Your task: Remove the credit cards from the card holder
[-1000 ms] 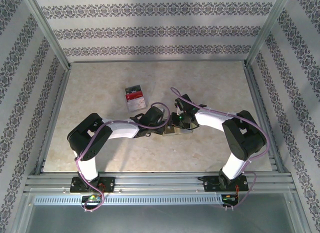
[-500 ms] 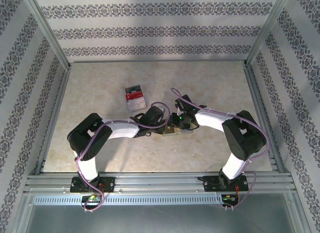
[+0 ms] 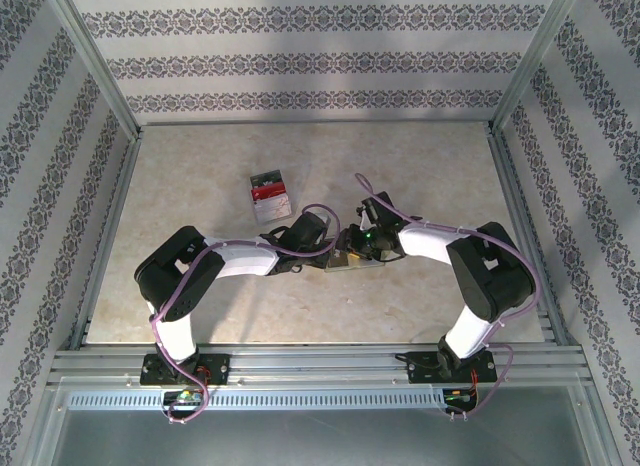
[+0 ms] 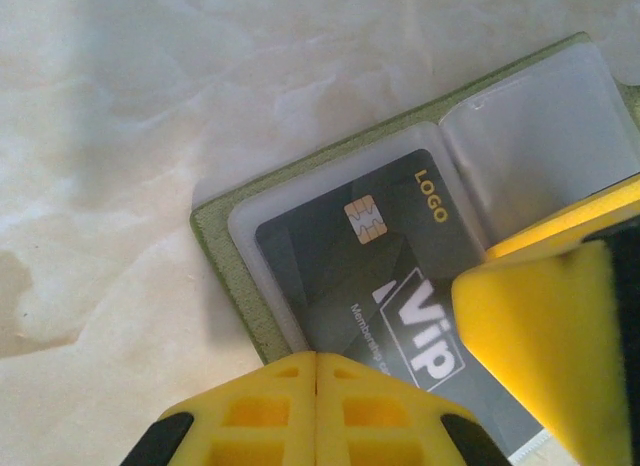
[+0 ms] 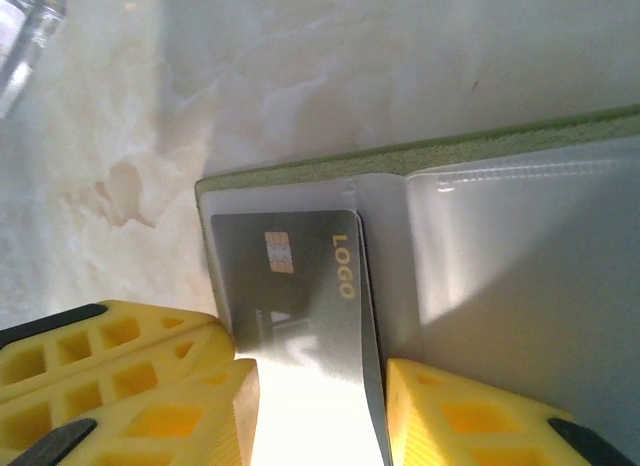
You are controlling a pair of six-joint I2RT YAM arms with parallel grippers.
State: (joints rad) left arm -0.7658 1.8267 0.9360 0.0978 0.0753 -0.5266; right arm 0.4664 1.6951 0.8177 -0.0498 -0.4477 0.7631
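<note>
Currently, the olive-green bifold card holder (image 3: 355, 263) with translucent plastic pockets is lying open and flat on the pale marble-patterned table (image 3: 200, 186), directly under both wrists. A dark grey credit card (image 4: 340, 246) with a gold chip and the words LOGO and VIP is sitting in the pocket at one end of the card holder, its chip end nearest the holder's green border. The left gripper (image 4: 395, 331) with yellow fingers is positioned low over the card holder, jaws nearly shut: both fingers are sitting together at the holder's border beside the card. The right gripper (image 5: 318, 371) is straddling the same card, jaws released and spread, one finger overlapping the card's edge and the other over the clear pocket beside it; whether the fingers are touching the holder cannot be told. A small stack of credit cards (image 3: 270, 194), the top one red with white and grey, is lying flat well apart from the card holder, beyond it on the left arm's side.
</note>
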